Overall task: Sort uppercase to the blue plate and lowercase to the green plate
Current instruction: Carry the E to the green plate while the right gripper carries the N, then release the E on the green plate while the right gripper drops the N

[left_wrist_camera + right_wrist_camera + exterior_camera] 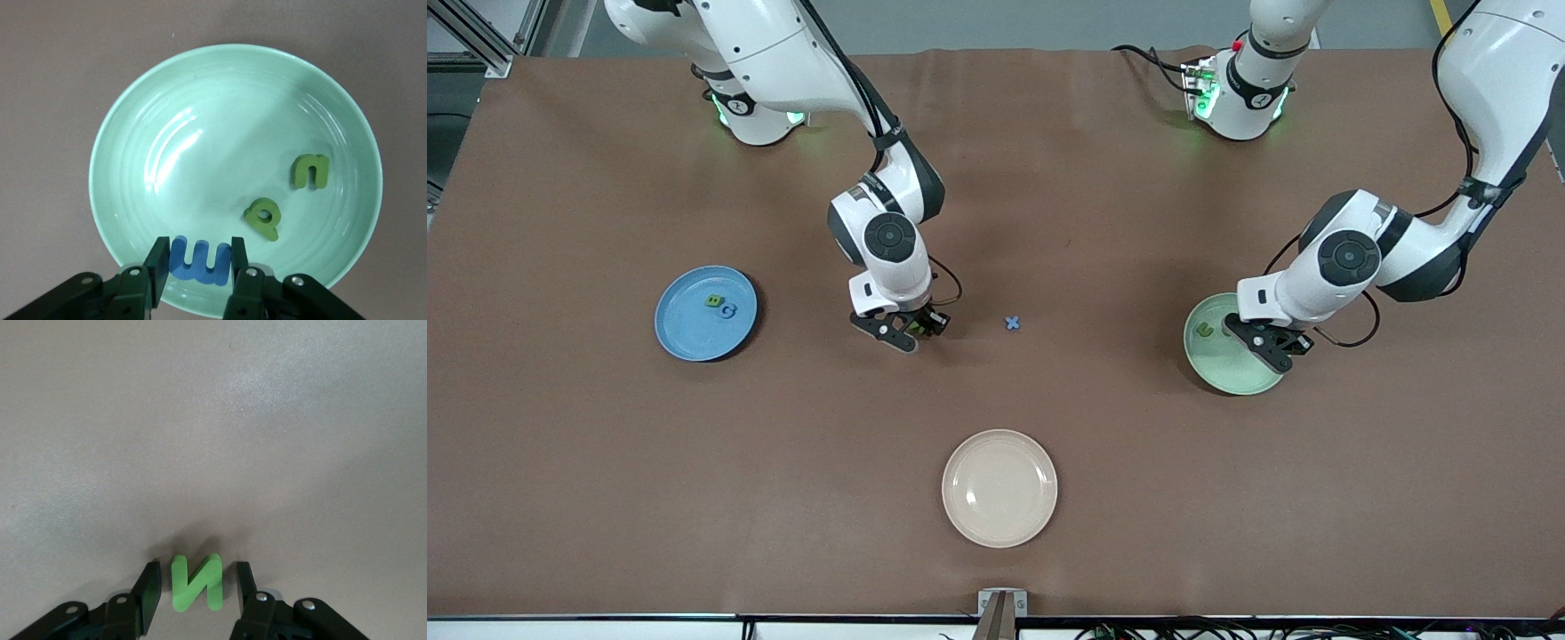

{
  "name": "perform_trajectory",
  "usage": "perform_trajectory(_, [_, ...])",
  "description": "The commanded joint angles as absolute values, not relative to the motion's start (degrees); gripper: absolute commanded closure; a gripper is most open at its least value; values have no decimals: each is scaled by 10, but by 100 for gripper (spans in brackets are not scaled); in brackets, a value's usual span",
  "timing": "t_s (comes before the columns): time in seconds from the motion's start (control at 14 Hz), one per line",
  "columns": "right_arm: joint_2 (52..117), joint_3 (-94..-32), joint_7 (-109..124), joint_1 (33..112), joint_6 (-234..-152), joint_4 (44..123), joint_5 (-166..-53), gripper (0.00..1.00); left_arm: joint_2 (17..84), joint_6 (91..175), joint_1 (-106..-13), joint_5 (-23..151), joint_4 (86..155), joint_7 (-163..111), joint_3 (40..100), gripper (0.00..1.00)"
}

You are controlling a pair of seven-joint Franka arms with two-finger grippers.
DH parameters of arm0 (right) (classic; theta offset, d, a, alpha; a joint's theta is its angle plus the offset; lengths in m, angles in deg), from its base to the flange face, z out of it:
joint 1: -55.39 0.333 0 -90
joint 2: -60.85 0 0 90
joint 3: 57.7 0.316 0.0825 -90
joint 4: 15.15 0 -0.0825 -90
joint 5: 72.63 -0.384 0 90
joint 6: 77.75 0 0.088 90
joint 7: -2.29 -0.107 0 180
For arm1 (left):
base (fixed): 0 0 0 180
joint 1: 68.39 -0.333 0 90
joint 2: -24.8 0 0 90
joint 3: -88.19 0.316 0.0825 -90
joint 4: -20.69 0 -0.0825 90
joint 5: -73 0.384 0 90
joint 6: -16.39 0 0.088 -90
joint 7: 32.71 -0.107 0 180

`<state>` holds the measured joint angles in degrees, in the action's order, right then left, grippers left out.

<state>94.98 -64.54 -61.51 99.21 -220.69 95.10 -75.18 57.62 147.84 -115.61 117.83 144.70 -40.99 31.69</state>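
Straddling the green N (196,582) on the bare table, the right gripper (908,331) is standing with its fingers spread, one on each side of the letter and not yet touching it, so the step in hand looks like the pick of this capital. The next move calls for pressing the fingers together on the N, lifting it, and carrying it toward nine o'clock to the blue plate (685,333), where a green capital (713,301) and the blue G (729,309) are already lying. At the table's three o'clock, the left gripper (1272,348) is hanging low over the green plate (133,133) with the blue m (199,260) between its fingers; it is still gripping the letter. The green n (309,171) and another green lowercase letter (263,218) are resting in that plate, near each other. The blue x (1012,323) is waiting on the table just toward three o'clock of the right gripper, clear of its route. The cream plate (999,487) is sitting at six o'clock, holding nothing and blocking nothing.
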Motion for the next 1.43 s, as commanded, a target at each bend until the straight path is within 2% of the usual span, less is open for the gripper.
perform_trajectory(0.0, [957, -640, -620, 985, -2212, 949, -748, 55, 579, 1498, -1166, 1198, 1460, -415, 310, 78])
perform_trajectory(0.14, [957, -640, -620, 985, -2210, 949, -748, 88, 590, 1498, -1174, 1208, 1461, -414, 311, 71])
perform_trajectory(0.21, [956, -640, -615, 982, -2206, 949, -748, 97, 591, 1498, -1175, 1208, 1461, -415, 311, 66])
perform_trajectory(0.36, [948, -640, -587, 971, -2201, 962, -745, 100, 591, 1498, -1175, 1208, 1461, -414, 311, 47])
perform_trajectory(0.5, [921, -647, -529, 955, -2200, 992, -745, 100, 590, 1498, -1175, 1209, 1461, -413, 311, 15])
perform_trajectory(0.64, [889, -647, -459, 923, -2192, 1020, -745, 100, 589, 1498, -1173, 1209, 1460, -404, 306, 2])
perform_trajectory(0.86, [837, -648, -353, 868, -2144, 1048, -745, 100, 588, 1490, -1165, 1208, 1456, -345, 274, 1])
perform_trajectory(1.14, [768, -648, -183, 769, -2038, 1056, -744, 100, 591, 1477, -1059, 1205, 1423, -161, 272, 1])
perform_trajectory(1.36, [742, -648, -84, 704, -2007, 1072, -744, 100, 607, 1437, -965, 1194, 1373, 6, 275, 1])
